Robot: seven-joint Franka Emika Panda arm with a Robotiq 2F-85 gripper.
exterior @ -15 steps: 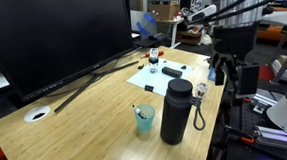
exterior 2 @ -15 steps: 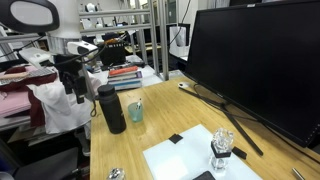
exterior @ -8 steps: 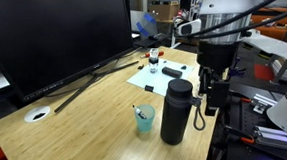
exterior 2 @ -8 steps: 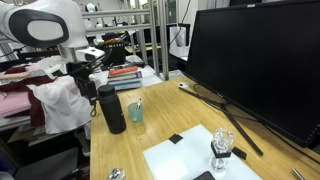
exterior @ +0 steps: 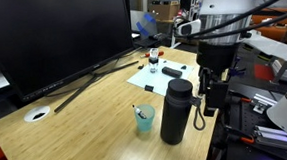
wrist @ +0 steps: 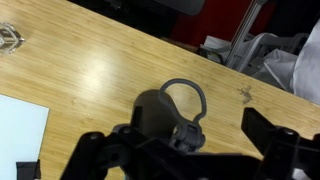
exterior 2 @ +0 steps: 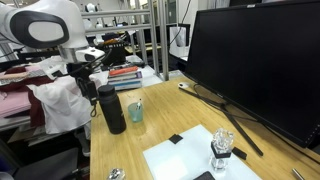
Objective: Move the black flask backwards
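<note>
The black flask (exterior: 176, 110) stands upright near the wooden table's edge; it also shows in the other exterior view (exterior 2: 111, 108). Its carry loop hangs at its side. My gripper (exterior: 208, 89) hangs just beside the flask's top, at about lid height (exterior 2: 86, 86). In the wrist view the flask's lid (wrist: 160, 112) and its loop (wrist: 186, 92) lie between my two dark fingers. My gripper (wrist: 180, 140) is open, with its jaws wide on either side of the lid and not touching it.
A teal cup (exterior: 144, 120) with a marker in it stands right next to the flask. A white sheet (exterior: 163, 77) with small black items and a small bottle (exterior: 153, 57) lies further along. A large monitor (exterior: 51, 41) with a splayed stand fills one side. The table edge (exterior: 214, 126) is close.
From one second ago my arm came down and in toward the flask's top. Over the last half second nothing has moved. The flask has stayed in place.
</note>
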